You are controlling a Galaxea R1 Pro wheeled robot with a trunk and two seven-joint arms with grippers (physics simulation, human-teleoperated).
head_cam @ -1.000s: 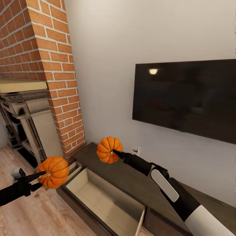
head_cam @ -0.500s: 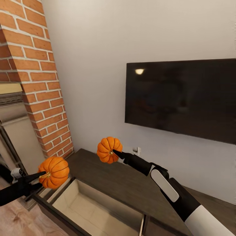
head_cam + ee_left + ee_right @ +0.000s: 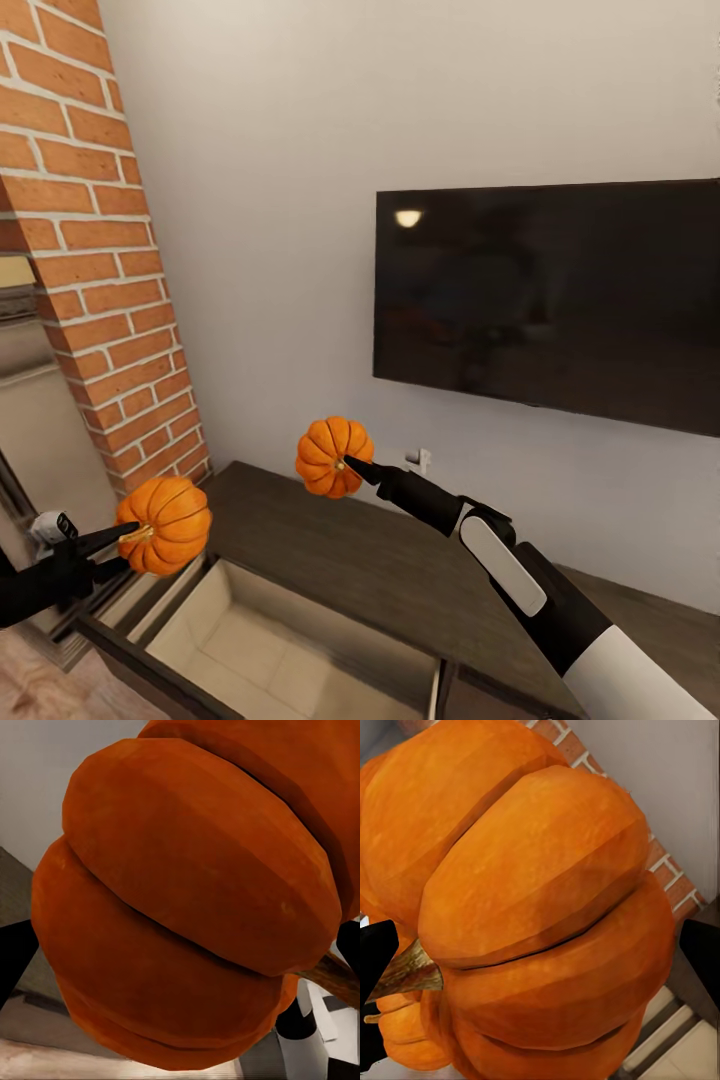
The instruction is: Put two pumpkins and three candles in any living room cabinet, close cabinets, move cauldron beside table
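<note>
Above the open pale-lined drawer [image 3: 290,650] of the long dark-brown wooden cabinet [image 3: 400,570] | left fingers [image 3: 100,541] grip one ribbed orange pumpkin [image 3: 165,511], right fingers [image 3: 362,470] the other pumpkin [image 3: 333,456] | step: stowing pumpkins | next: lower each into drawer, release.

2 ribbed orange pumpkins hang in the air, one [image 3: 165,525] beside the open drawer's [image 3: 290,650] left end, the other [image 3: 333,456] above the dark-brown cabinet [image 3: 400,570] top.
</note>
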